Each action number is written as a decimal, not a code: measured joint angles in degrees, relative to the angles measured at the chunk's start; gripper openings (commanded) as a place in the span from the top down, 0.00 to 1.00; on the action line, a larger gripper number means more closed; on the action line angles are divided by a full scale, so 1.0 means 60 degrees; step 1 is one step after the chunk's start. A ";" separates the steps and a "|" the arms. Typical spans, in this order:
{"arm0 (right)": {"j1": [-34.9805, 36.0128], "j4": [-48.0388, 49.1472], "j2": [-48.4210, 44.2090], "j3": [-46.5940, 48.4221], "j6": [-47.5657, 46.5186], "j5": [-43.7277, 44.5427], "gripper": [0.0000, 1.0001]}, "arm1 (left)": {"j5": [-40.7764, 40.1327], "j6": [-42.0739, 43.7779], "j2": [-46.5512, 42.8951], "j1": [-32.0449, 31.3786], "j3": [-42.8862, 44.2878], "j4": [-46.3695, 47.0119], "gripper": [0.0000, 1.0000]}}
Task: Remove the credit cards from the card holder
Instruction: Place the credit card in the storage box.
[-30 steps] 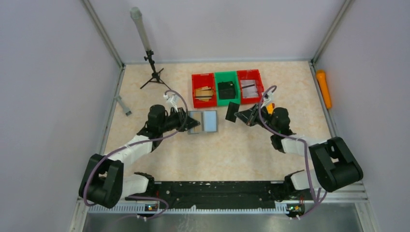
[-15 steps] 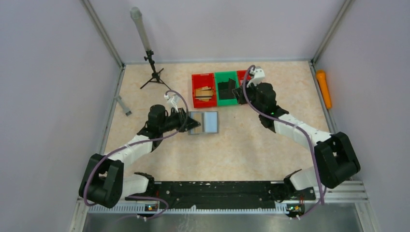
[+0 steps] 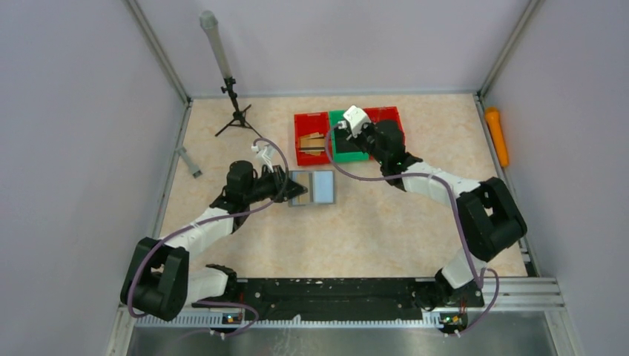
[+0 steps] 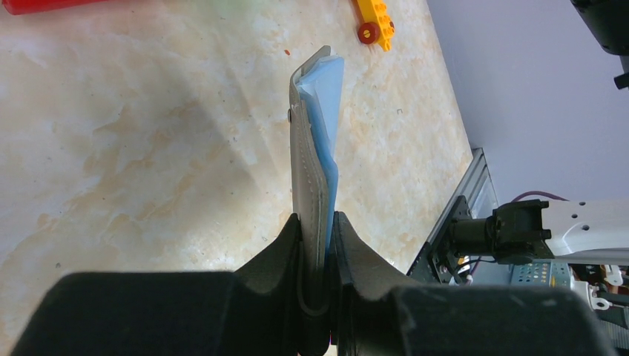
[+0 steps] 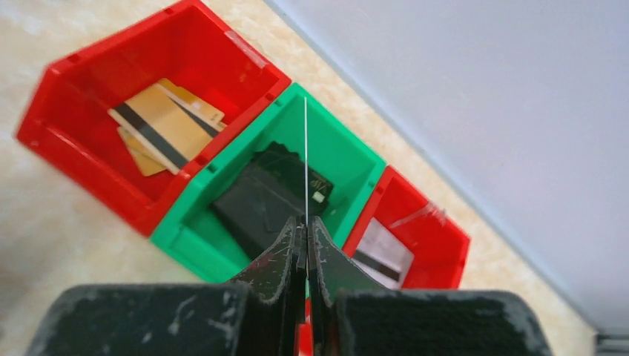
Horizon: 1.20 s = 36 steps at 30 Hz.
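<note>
Above the tabletop, near its centre, one grey card holder (image 3: 314,188) is held open, its silvery-blue inner pockets facing up. The left gripper (image 4: 315,222) is pressed together on the holder's left edge. Toward the far wall, three bins touch in a row: one red bin (image 5: 81,156), one green bin (image 5: 189,233) and a second red bin (image 5: 438,230). The right gripper (image 5: 305,226) hangs over the green bin, pinching one thin credit card (image 5: 305,163), seen edge-on. The first red bin holds at least two gold cards (image 5: 159,126) with dark stripes. The green bin holds black cards (image 5: 256,200), whose count is unclear. The second red bin holds more than one pale card (image 5: 382,256).
</note>
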 measured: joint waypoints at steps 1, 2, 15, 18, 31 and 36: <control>0.0033 -0.0026 0.0262 0.0255 -0.0539 0.0087 1.00 | 0.0000 0.0000 0.0000 0.0000 0.0000 0.0000 0.95; 0.0058 -0.0026 0.0441 0.0401 -0.0925 0.0149 1.00 | 0.0000 0.0000 0.0000 0.0000 0.0000 0.0000 0.96; 0.0466 -0.0270 0.2146 0.1282 -0.5060 0.0922 1.00 | 0.0011 -0.0069 0.0193 0.0000 0.0000 0.0047 0.96; 0.0532 -0.0040 0.2565 0.1395 -0.5617 0.1151 1.00 | 0.0011 -0.0084 0.0208 0.0000 0.0000 0.0055 0.97; 0.0535 -0.0040 0.4663 0.3002 -0.6852 0.1894 1.00 | 0.0087 -0.0248 0.0237 0.0000 0.0000 0.0168 0.97; 0.0459 -0.0237 0.5009 0.3435 -0.6921 0.1942 0.90 | 0.0127 -0.0259 0.0372 0.0000 0.0000 0.0219 0.97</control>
